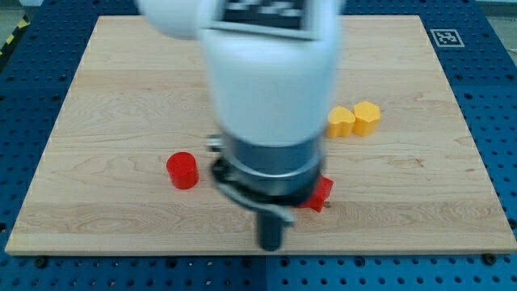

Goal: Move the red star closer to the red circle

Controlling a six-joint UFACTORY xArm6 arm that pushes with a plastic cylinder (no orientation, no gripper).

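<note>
Scene: A wooden bench (121, 81) set on a blue perforated base, seen from above and from the near edge, with the arm's white and grey body filling the middle of the view.

Red circle: The red circle (182, 170), a short red cylinder, stands alone left of centre, in the lower half of the board.

Red star: The red star (321, 194) shows only as a red corner poking out at the right side of the arm's grey collar; most of it is hidden, so its shape cannot be confirmed here.

Gap: Star and circle lie at about the same height in the view, well apart, with the arm's body between them.

Other blocks: A yellow heart (341, 121) and a yellow hexagon (367, 117) sit touching each other, right of centre, above the star.

My tip: The dark rod comes down near the bottom edge and my tip (271, 247) appears to rest below and to the left of the star; whether it touches the block cannot be told.

Hand: There is none on this arm, only the rod, so nothing is grasped or released.

Step in hand: By judgement, positioning for the push; the star is not yet close to the circle.

Next move: The tip likely needs to get round to the star's right side, then sweep left toward the circle, keeping the contact centred so the star does not slip aside.
</note>
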